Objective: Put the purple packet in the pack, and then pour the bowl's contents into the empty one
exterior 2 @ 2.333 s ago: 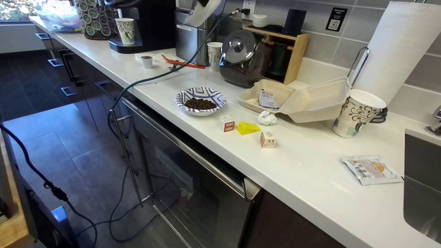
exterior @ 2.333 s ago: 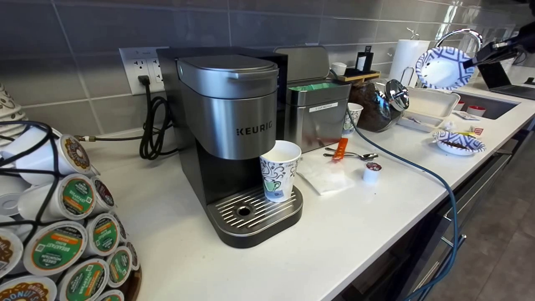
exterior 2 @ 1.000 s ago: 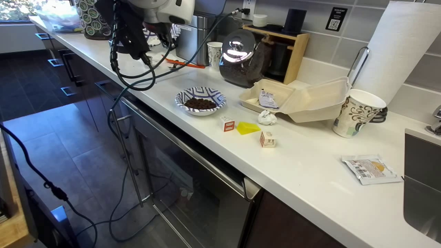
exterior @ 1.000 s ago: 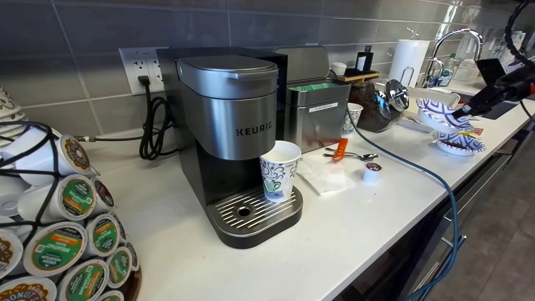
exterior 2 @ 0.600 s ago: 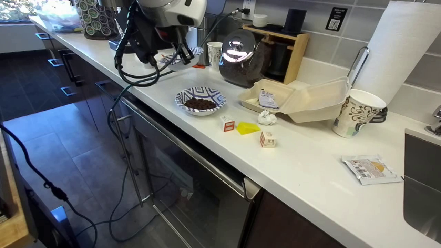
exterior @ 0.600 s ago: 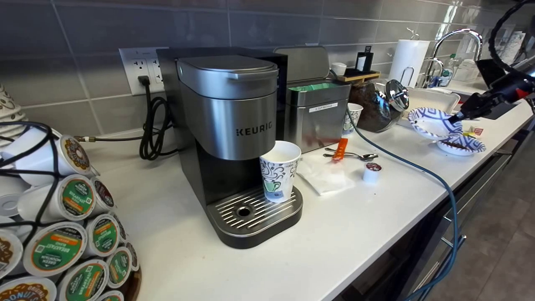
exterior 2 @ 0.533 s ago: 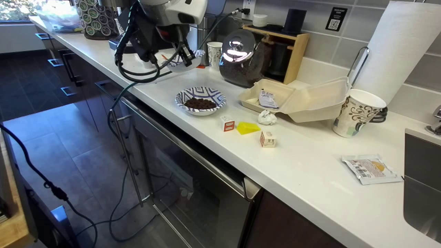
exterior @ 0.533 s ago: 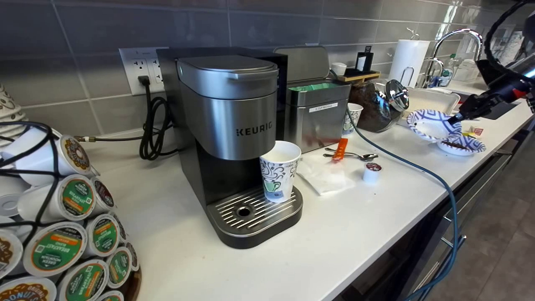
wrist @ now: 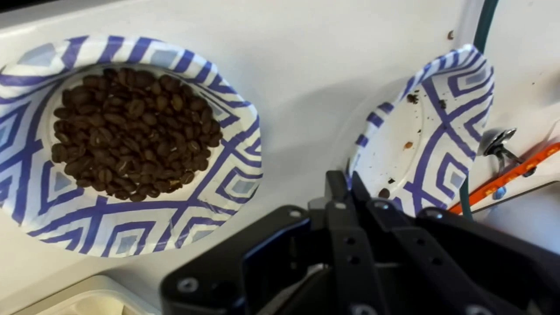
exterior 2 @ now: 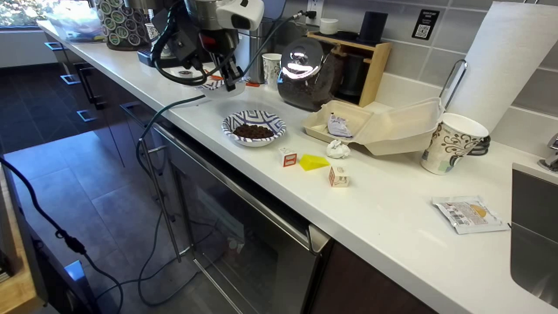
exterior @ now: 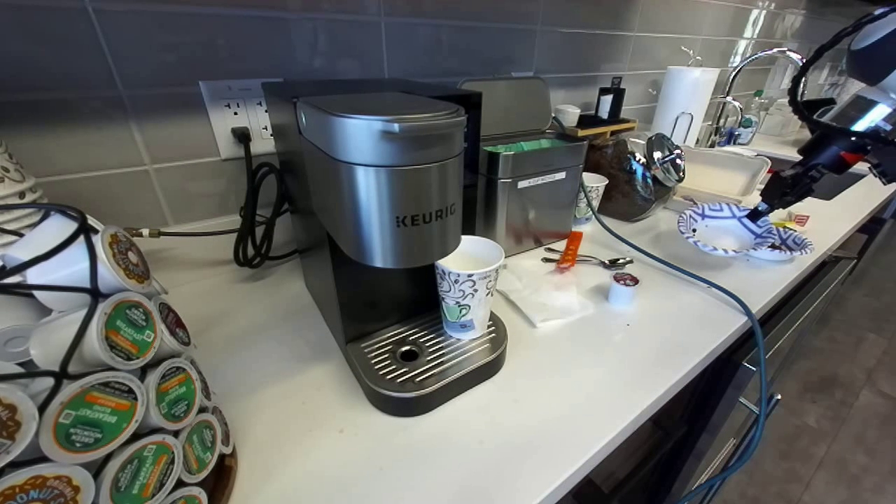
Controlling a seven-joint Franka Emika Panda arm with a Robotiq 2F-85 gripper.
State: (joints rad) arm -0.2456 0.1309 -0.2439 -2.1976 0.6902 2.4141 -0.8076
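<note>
In the wrist view, grips the rim of a tilted blue-and-white paper bowl (wrist: 431, 140) with the claw (wrist: 347, 178), clamped on that thin edge. Shows dark crumbs (wrist: 412, 98) inside that bowl and, apart from it on the white worktop (wrist: 297, 131), a matching bowl (wrist: 238, 183) with a heap of coffee beans (wrist: 135, 135). In an exterior view, holds the gripped bowl partly in front of the bean-filled one, with the inner face toward the Keurig coffee maker (exterior: 381, 175). Hard to tell whether touching the worktop with its underside. In an exterior view, shows the matching bowl upright on the worktop and, near it, a pale purple packet (exterior 2: 338, 125) inside one half of the unfolded clamshell pack (exterior 2: 401, 128). Also shows, near that pack, a crumpled white wad (exterior 2: 338, 149), a yellow wedge (exterior 2: 314, 162) and two small white cubes (exterior 2: 339, 176) with red markings, and, well apart, a silvery packet (exterior 2: 471, 214) just beside the sink (exterior 2: 534, 209).
</note>
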